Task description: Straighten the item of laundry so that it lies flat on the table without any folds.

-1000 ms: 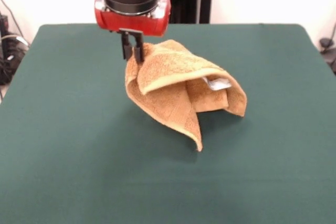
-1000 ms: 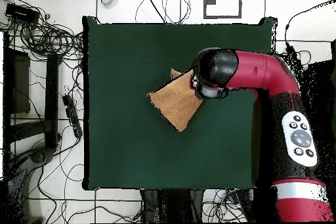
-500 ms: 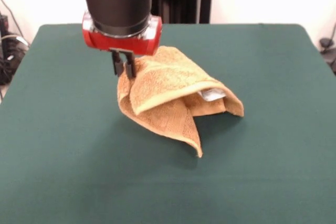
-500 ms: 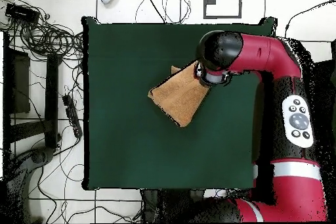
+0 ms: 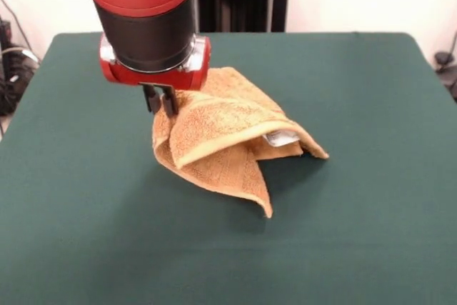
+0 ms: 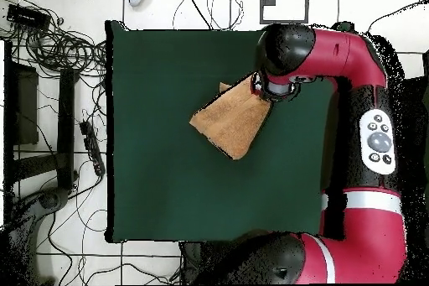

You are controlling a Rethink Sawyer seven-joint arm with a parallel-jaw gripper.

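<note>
End effector (image 5: 160, 100) clenched on one corner of the towel (image 5: 228, 137), lifting that corner slightly. Towel trails to its right and below in the front view, draped over itself in a loose tent, far end resting on the table (image 5: 371, 212). Terry pile, soft and light, likely limp; should follow a corner pull easily. Pale border band (image 5: 225, 141) along the folded edge; white tag (image 5: 280, 137) tucked under the fold. Table top matte green, cloth-like.

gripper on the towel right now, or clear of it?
Touching. The front view shows the gripper with its jaws shut on the towel's upper left corner, holding it raised off the table while the rest drapes down.
</note>
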